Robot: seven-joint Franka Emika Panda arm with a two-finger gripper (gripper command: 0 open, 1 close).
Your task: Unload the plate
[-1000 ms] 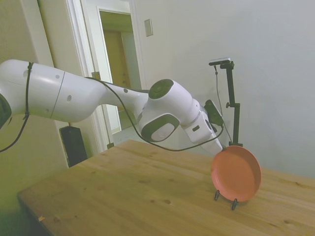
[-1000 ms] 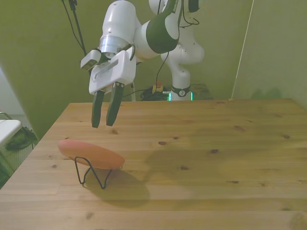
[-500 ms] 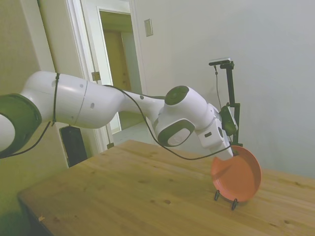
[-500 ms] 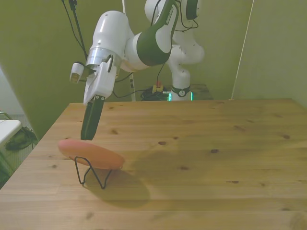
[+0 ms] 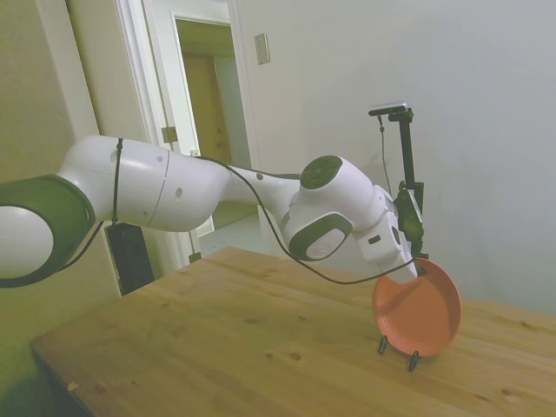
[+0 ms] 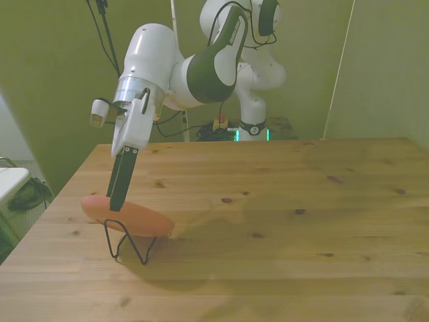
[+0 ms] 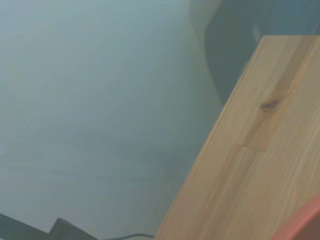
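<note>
The salmon-orange plate (image 5: 420, 314) leans nearly upright on a thin black wire stand (image 5: 396, 348) near the table's edge at the front view's left. From across the table the plate (image 6: 133, 217) is seen edge-on above the wire stand (image 6: 127, 245). My gripper (image 5: 416, 270) points down at the plate's top rim. It is open, with one finger in front of the rim and one behind it. In the front view the gripper (image 6: 114, 205) is edge-on and its tips reach the rim. A corner of the plate (image 7: 306, 224) shows in the wrist view.
The wooden table (image 6: 281, 221) spreads wide toward the front view's right. Its edge (image 7: 215, 150) runs close beside the plate, with the wall beyond. A doorway (image 5: 208, 130) stands behind the arm in the side view.
The gripper has turned edge-on to the front camera. It has moved mostly level to the plate's top rim. The plate has not moved.
</note>
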